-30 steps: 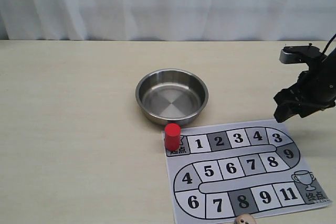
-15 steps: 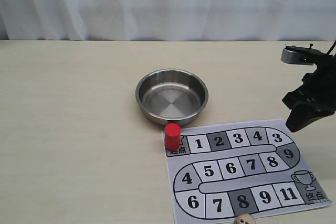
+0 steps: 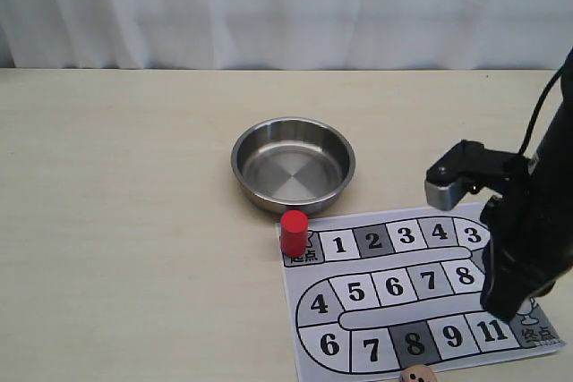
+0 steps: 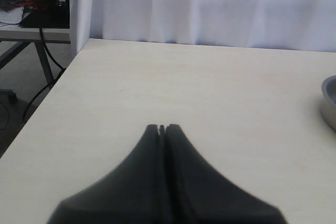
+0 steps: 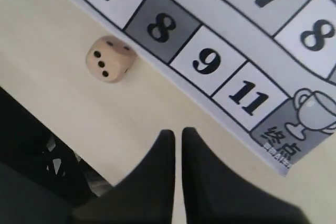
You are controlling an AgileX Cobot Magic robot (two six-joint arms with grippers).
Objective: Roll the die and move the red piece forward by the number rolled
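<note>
The red piece point(image 3: 294, 232) stands upright on the start square at the top-left corner of the printed board point(image 3: 403, 318). The die point(image 3: 414, 375) lies on the table just off the board's front edge, below square 8. In the right wrist view the die point(image 5: 109, 59) turns a three-pip face to the camera. My right gripper point(image 3: 507, 309) hangs over the board's right end near square 11; its fingertips point(image 5: 177, 131) are nearly together and hold nothing, with the die off to one side. My left gripper point(image 4: 163, 127) is shut over bare table, out of the exterior view.
A steel bowl point(image 3: 238, 157) with nothing in it sits behind the board's top-left corner; its edge point(image 4: 329, 100) shows in the left wrist view. The table's front edge runs close to the die. A white curtain hangs behind the table.
My right arm has swung from beside the board's far right corner toward the front and now hangs over the board's right end, closer to the die. The die and the red piece have not moved.
</note>
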